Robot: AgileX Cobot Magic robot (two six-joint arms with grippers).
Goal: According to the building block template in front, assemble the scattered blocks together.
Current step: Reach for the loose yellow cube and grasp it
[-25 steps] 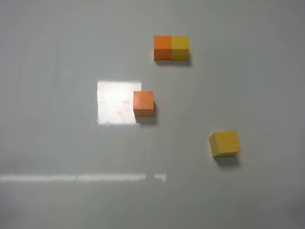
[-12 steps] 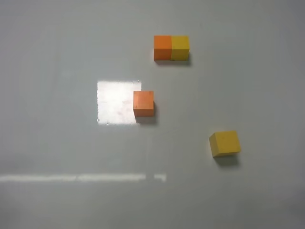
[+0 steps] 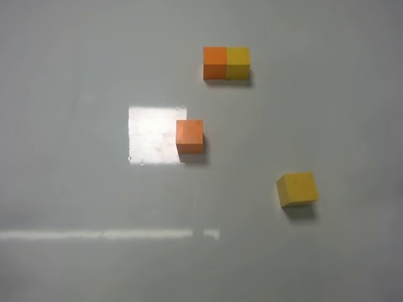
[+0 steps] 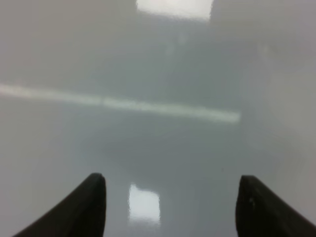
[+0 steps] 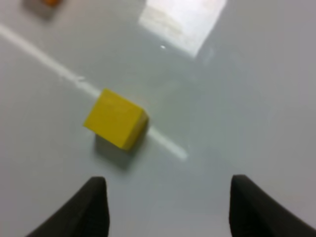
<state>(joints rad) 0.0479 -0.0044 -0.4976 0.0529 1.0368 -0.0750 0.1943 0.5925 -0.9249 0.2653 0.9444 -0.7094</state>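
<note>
The template point(image 3: 227, 63), an orange cube and a yellow cube joined flush, lies at the far middle of the table. A loose orange cube point(image 3: 189, 136) sits near the middle. A loose yellow cube point(image 3: 297, 189) sits to the right and nearer, slightly turned. Neither gripper shows in the exterior high view. My left gripper point(image 4: 170, 205) is open and empty over bare table. My right gripper point(image 5: 168, 207) is open and empty, with the yellow cube point(image 5: 116, 125) a short way ahead of its fingers. A blurred orange block corner point(image 5: 48, 3) shows at the right wrist view's edge.
The grey table point(image 3: 75, 189) is glossy, with a bright square light reflection point(image 3: 151, 135) beside the orange cube and a pale reflected stripe point(image 3: 107, 234) nearer the front.
</note>
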